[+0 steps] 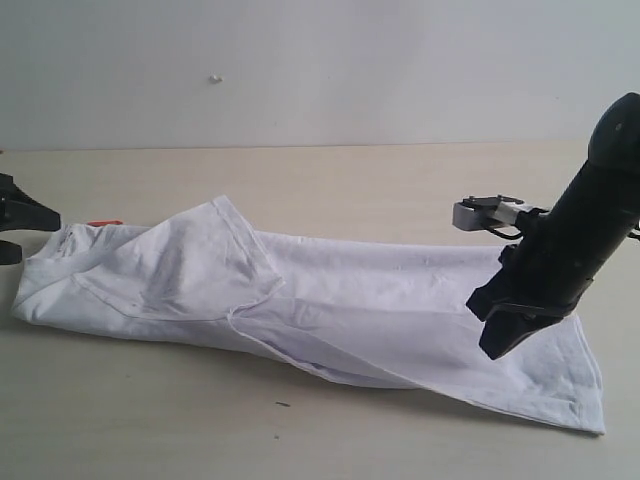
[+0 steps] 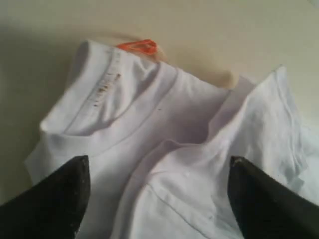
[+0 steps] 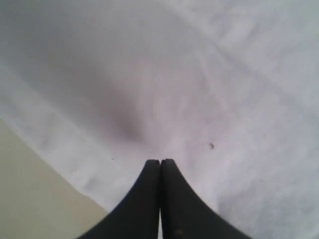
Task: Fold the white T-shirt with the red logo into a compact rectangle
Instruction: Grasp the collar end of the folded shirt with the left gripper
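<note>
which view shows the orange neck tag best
The left wrist view: the orange neck tag sits large and unobstructed beside the collar of the white T-shirt. The exterior view shows only a tiny orange sliver at the shirt's far-left end. The right wrist view shows plain white cloth, no tag.

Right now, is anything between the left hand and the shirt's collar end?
Nothing visible. The left hand hangs open over the collar end of the white T-shirt, one finger on each side, with only bare cloth between them. The orange neck tag lies past the collar, out of the way.
</note>
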